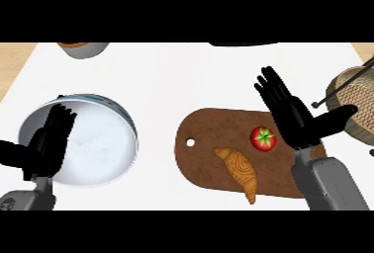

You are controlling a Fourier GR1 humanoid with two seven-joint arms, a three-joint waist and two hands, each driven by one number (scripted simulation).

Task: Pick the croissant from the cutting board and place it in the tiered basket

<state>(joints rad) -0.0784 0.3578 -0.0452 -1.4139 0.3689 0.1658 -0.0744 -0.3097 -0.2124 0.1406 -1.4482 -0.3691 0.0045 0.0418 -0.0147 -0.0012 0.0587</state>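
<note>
Left hand [45,143] at the view's left edge, fingers straight and up, resting open over the left rim of a large white bowl [120,118]. It holds nothing. The bowl sits on the white worktop [190,74], pale inside, with a blue-grey band round its rim. Above it, at the top edge, a small grey cup [86,48] with something brown inside, cut off by the frame.

Centre-right: a brown wooden cutting board [205,163], rounded corners, a small hole near its left side. The croissant [241,170] lies on the board, slanted – upper end toward the hole, lower tip reaching the board's near edge. Nothing touches it. Just beside it, up and to the right, a red tomato [263,138] with a green stem star, also on the board, apart from the croissant.

Right hand [296,116] – fingers spread and straight, pointing up-left, thumb out to the right, empty. It shows over the board's right end, beside the tomato; whether it touches the board cannot be told. Grey forearm runs down to the lower edge, covering the board's right corner.

Far right edge: the tiered basket [358,94], woven tan with dark wire, partly out of frame, well apart from the croissant. A dark shape at the top edge, unidentifiable.
</note>
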